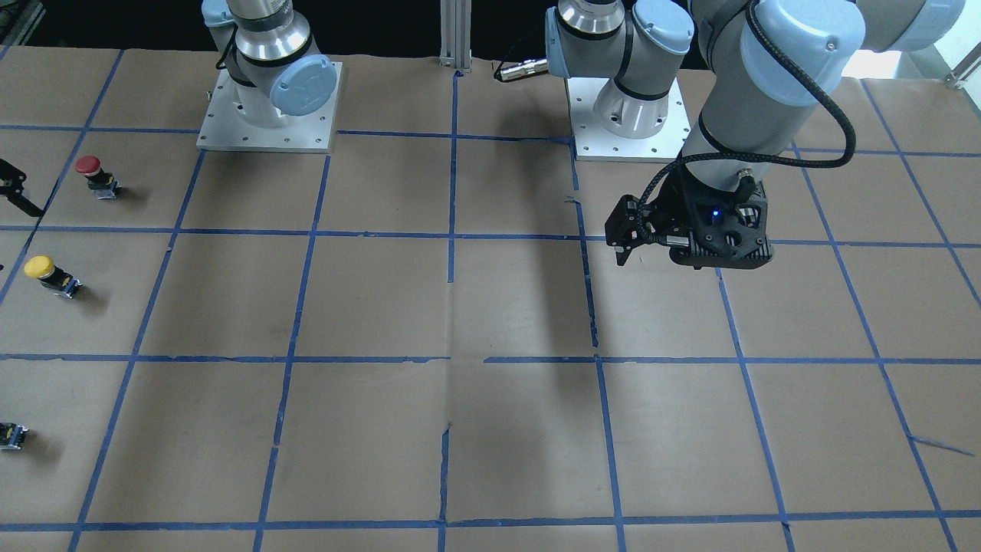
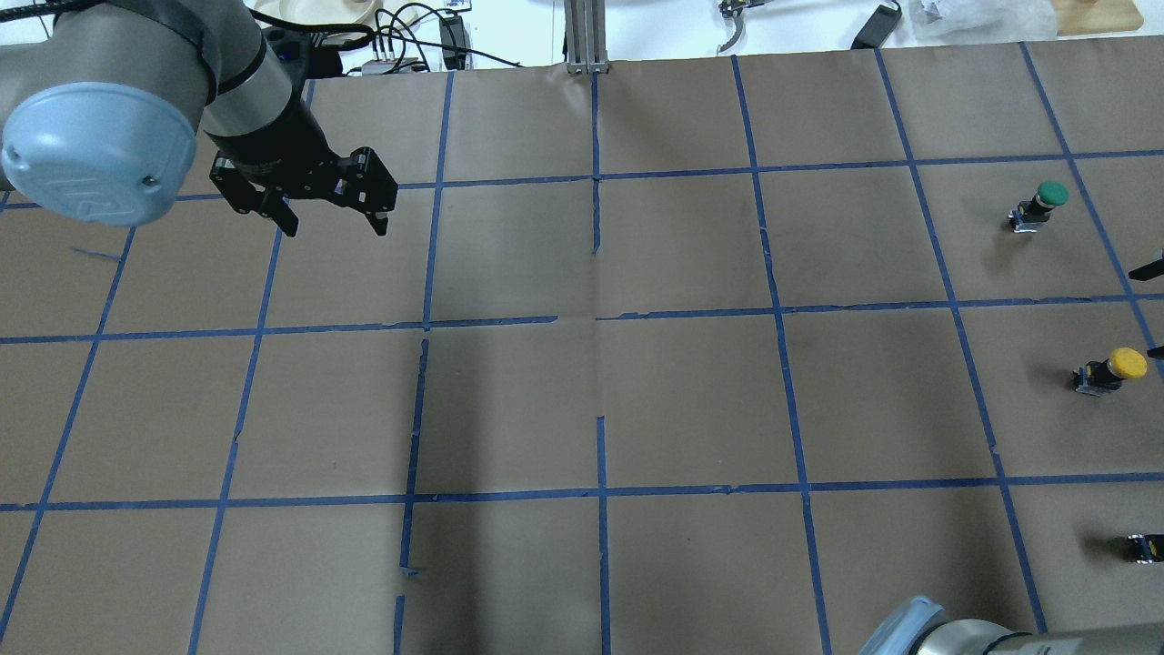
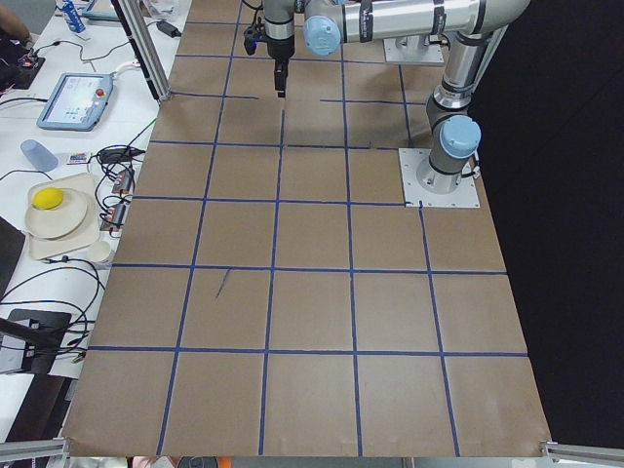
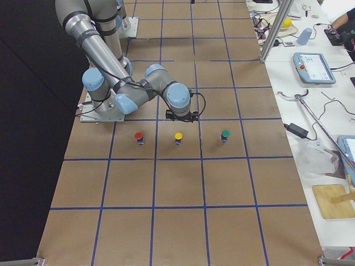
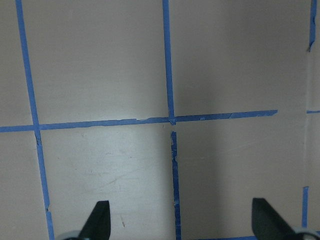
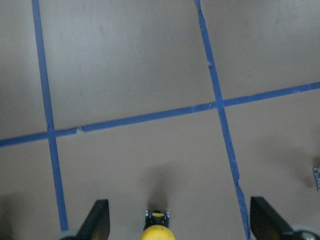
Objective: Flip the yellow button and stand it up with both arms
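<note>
The yellow button (image 1: 46, 274) stands cap up on the brown paper at the table's right end; it also shows in the overhead view (image 2: 1111, 368) and the exterior right view (image 4: 178, 137). My right gripper (image 4: 181, 117) hovers just above and behind it, open. In the right wrist view the yellow cap (image 6: 156, 232) sits at the bottom edge between the spread fingertips (image 6: 97, 220), not touched. My left gripper (image 2: 335, 223) is open and empty above the far left squares, far from the button; it also shows in the front view (image 1: 625, 249) and the left wrist view (image 5: 182, 222).
A red-capped button (image 1: 90, 172) and a green-capped button (image 2: 1041, 202) stand either side of the yellow one. The red-capped button stands near the right edge of the overhead view. Blue tape lines grid the paper. Both arm bases (image 1: 268, 115) stand at the robot's side.
</note>
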`<state>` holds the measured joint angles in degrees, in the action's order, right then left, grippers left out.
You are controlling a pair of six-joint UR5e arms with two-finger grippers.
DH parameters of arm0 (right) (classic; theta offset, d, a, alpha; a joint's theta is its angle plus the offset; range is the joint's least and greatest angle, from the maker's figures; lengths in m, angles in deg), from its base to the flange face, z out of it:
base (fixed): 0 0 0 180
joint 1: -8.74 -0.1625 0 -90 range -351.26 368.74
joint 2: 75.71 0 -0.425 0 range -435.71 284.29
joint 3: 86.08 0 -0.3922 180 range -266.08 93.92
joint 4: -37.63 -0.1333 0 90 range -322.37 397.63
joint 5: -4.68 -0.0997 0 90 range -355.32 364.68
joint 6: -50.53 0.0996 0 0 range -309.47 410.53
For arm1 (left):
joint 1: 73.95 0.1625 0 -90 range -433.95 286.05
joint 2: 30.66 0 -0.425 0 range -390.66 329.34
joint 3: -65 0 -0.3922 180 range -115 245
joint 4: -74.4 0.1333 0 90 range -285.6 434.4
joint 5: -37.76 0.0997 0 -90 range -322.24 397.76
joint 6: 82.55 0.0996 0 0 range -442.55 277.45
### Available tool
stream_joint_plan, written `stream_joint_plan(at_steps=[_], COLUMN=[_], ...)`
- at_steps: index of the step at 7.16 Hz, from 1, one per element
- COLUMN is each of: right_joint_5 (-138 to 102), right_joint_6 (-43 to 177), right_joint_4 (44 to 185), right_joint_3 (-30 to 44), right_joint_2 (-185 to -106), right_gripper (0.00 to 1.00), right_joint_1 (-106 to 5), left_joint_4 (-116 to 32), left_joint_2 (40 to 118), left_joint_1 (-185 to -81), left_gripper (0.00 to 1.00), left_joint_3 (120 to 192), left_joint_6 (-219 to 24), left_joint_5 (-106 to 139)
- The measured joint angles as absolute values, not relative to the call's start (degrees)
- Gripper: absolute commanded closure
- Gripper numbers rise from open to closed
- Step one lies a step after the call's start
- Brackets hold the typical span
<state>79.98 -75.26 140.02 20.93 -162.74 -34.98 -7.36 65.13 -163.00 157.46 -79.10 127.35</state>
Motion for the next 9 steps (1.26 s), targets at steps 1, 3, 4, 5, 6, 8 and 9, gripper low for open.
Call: stream_joint_plan(at_steps=[1, 3, 4, 5, 6, 8, 9], right_joint_5=[80.38, 81.68, 81.75, 81.55, 81.53, 83.43, 86.48], right_joint_6=[-67.37, -49.15, -39.56, -30.15, -21.14, -3.83, 4.7], right_joint_4=[136.49, 130.21, 128.2, 127.19, 126.25, 122.26, 120.43], right_joint_3=[19.33, 12.94, 9.49, 6.2, 2.71, -4.74, -7.35], right_joint_2=[-165.49, -167.33, -166.96, -165.82, -164.17, -160.17, -158.63], right_gripper=[0.0, 0.01, 0.01, 0.0, 0.0, 0.0, 0.0], right_joint_1=[-38.61, -48.09, -52.41, -56.6, -61.05, -69.92, -74.67], left_joint_4=[-7.38, -7.62, -7.88, -8.11, -8.24, -8.73, -9.02], left_joint_2=[65.13, 65.1, 64.98, 64.87, 64.92, 65.01, 65.0], left_joint_1=[-162.99, -163.13, -163.17, -163.13, -163.0, -162.85, -162.82], left_gripper=[0.0, 0.0, 0.0, 0.0, 0.0, 0.0, 0.0], left_joint_3=[157.46, 157.5, 157.44, 157.37, 157.2, 156.74, 156.7], left_joint_6=[-79.16, -80.47, -81.51, -82.04, -82.24, -82.32, -82.31], left_joint_5=[127.27, 126.7, 125.81, 124.79, 124.27, 123.99, 123.58])
